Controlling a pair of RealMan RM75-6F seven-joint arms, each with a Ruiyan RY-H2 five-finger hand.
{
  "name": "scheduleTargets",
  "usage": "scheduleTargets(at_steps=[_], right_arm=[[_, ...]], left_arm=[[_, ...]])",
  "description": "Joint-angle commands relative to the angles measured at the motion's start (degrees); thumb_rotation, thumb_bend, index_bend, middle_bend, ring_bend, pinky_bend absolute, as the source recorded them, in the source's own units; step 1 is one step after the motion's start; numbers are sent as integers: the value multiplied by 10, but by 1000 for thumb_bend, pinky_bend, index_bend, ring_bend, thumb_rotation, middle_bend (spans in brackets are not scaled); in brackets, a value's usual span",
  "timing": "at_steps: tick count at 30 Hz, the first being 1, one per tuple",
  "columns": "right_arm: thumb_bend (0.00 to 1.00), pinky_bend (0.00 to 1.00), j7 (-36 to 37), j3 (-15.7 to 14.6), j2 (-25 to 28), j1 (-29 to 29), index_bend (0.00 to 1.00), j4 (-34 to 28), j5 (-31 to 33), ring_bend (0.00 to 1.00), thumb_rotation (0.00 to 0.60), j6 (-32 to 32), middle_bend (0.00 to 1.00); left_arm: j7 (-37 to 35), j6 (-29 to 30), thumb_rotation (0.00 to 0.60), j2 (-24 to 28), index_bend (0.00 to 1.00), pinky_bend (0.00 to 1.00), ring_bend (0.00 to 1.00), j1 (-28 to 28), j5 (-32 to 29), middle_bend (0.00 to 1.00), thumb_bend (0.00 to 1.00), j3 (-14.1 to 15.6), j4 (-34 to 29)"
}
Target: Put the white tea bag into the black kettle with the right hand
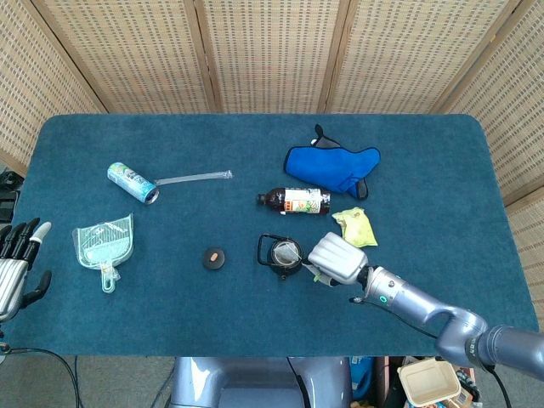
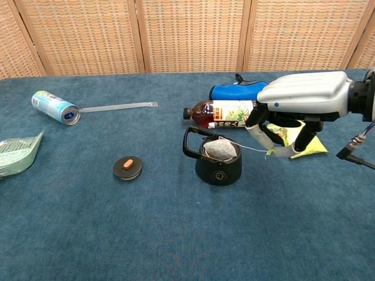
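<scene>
**Surfaces in front of me**

My right hand (image 2: 293, 117) is showing smooth, glossy grey-white shells. The black kettle (image 2: 218, 164) is looking matt; the white tea bag (image 2: 221, 150) papery. Napped blue cloth is covering the table (image 2: 176, 234), and woven cane screens (image 1: 272, 51) are filling the frame's top.

Even, bright, diffuse light fills both views, leaving only faint soft shadows on the blue tabletop (image 1: 170, 289), no harsh glare, sharp focus throughout, and slight bending of straight lines toward the edges.
</scene>
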Motion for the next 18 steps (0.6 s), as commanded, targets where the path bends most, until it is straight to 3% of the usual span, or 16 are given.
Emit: scheduleTargets(at_steps=[1,9,15,18], right_arm=[[510,865,2,0,0,-1,36,2,1,833,599,2,741],[330,864,8,2,3,-4,0,4,2,833,586,10,742],[326,865,15,-1,7,-3,0,5,1,833,594,8,749],[400,865,29,-4,15,3,0,1,3,833,600,-5,778]], left_arm=[[1,0,600,0,29,0,0,0,0,0,479,0,-1],[3,-1,600,0,29,0,0,1,-1,0,479,1,-3],[3,-2,600,0,29,0,0,0,-2,0,479,1,-3],[4,-2,600,0,29,0,0,-1,-2,0,479,1,-3]])
